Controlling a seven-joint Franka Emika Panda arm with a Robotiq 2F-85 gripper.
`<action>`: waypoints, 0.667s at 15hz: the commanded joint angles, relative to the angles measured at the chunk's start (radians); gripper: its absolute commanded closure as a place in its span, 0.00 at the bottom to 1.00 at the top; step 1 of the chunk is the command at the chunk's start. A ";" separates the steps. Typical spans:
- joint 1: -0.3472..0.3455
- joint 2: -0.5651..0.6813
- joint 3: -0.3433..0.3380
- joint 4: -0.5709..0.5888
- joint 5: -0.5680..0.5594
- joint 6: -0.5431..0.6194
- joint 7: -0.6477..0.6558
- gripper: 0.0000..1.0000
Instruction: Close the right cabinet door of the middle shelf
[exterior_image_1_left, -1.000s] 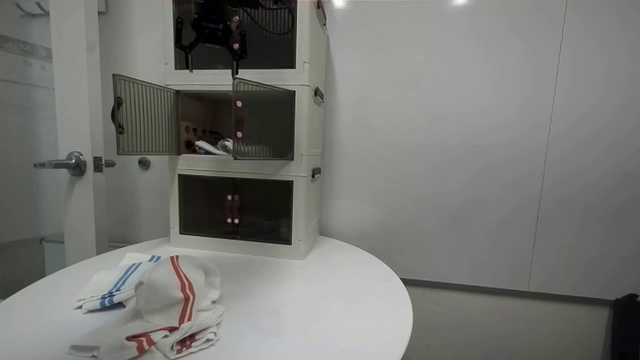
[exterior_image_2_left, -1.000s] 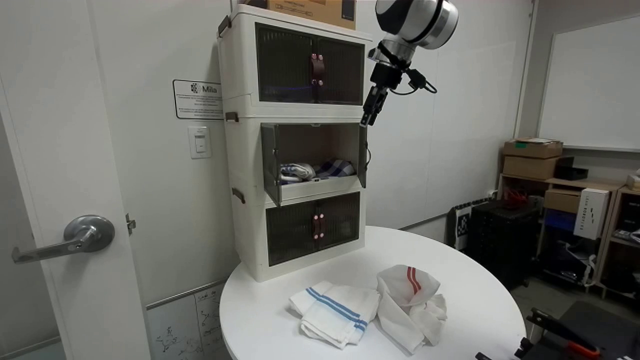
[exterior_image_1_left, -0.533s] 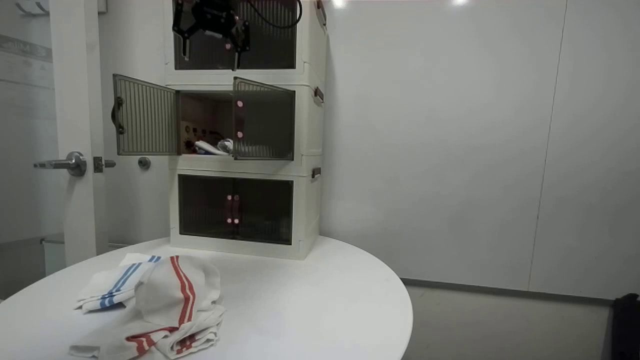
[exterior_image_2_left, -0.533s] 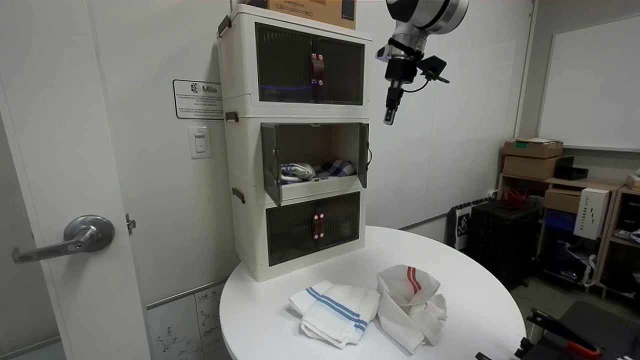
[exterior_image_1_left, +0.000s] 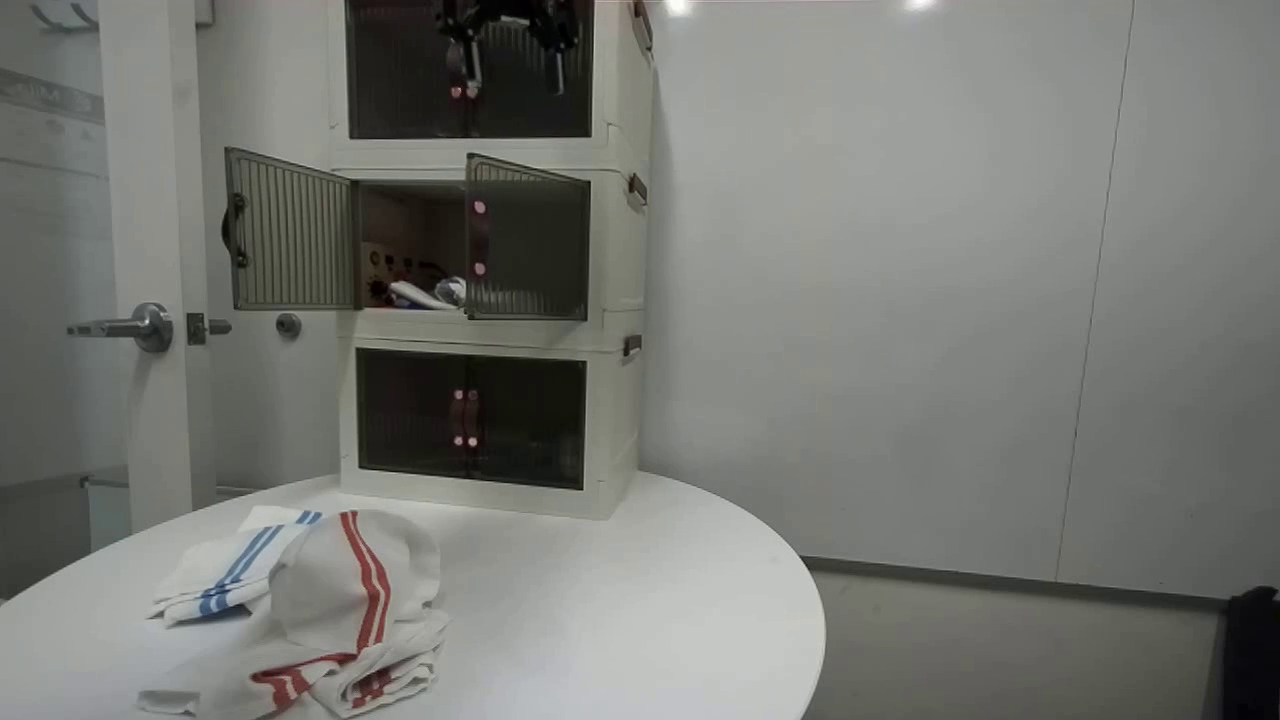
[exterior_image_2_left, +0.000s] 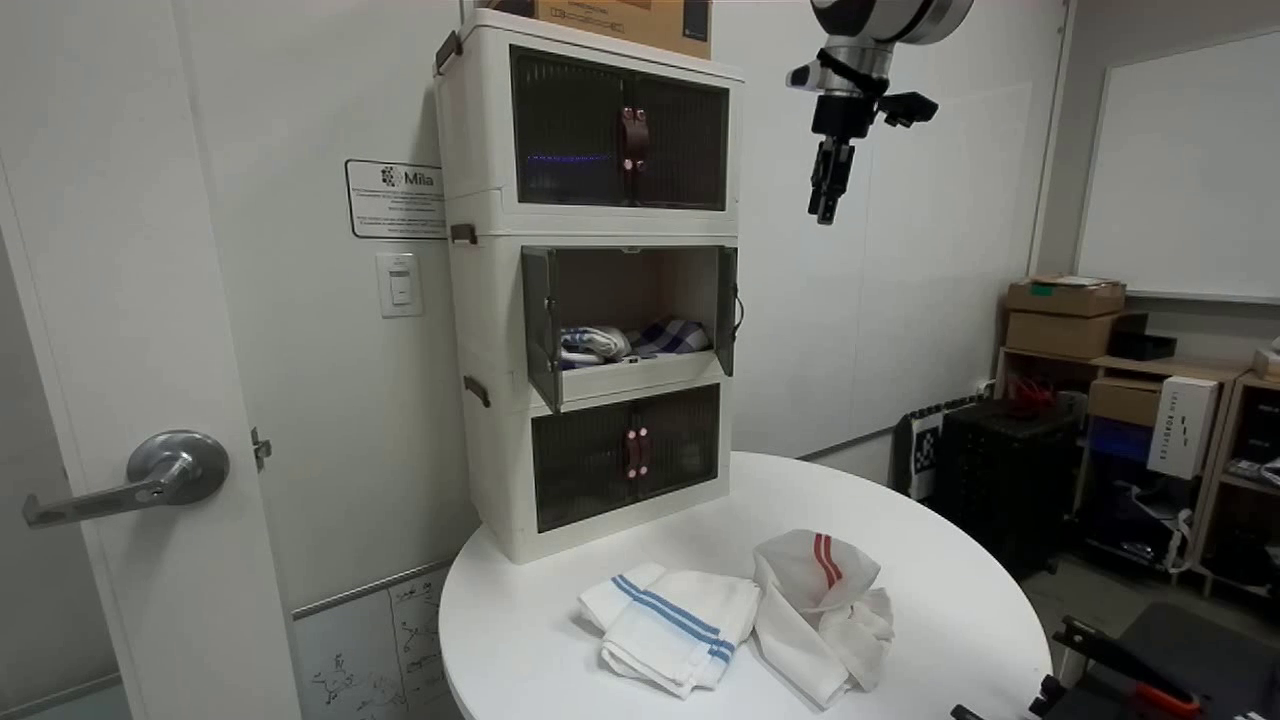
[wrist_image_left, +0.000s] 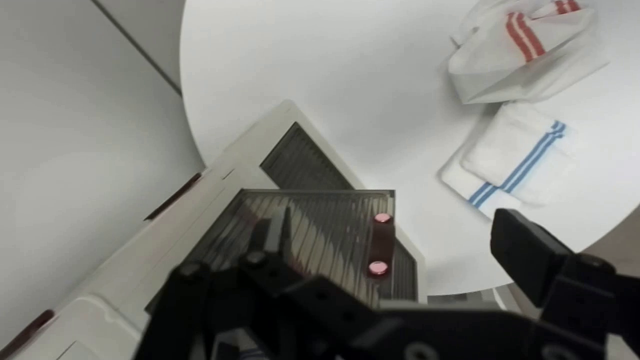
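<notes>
Pale wall (exterior_image_1_left: 880, 280) fills the right half of the frame in an exterior view, and a round white table (exterior_image_1_left: 640, 610) spreads across the lower left, bearing a stacked cabinet (exterior_image_1_left: 620, 420). On its middle shelf (exterior_image_2_left: 645, 377) the right cabinet door (exterior_image_1_left: 530, 250), left of centre and above the middle of that frame, stands ajar, so I take the task as not yet done. My gripper (exterior_image_1_left: 516, 82) hangs near the top edge, in front of the upper tier (exterior_image_1_left: 470, 155), its fingers (wrist_image_left: 525, 250) spread wide and holding nothing; in both exterior views I am apart from the door. I judge this to be the approach, with the push not yet begun. Next I should come down beside the outer face, near the handle strap (wrist_image_left: 384, 244), and press the free side inward until the door meets the front; spread like this I could straddle the edge, so bringing the fingers together first seems wise. The door stands upright, its longer side apparently vertical, hinge along the right edge, free edge pointing outward from the cabinet. In the wrist view it lies below and left of centre, partly hidden by one finger, its hinge side slanting to the lower left and the strap at its right end
</notes>
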 joint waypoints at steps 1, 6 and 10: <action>0.003 0.002 -0.003 -0.074 -0.008 0.196 -0.003 0.00; 0.006 0.081 0.004 -0.121 0.013 0.331 0.002 0.00; 0.009 0.168 0.031 -0.085 0.076 0.319 0.028 0.00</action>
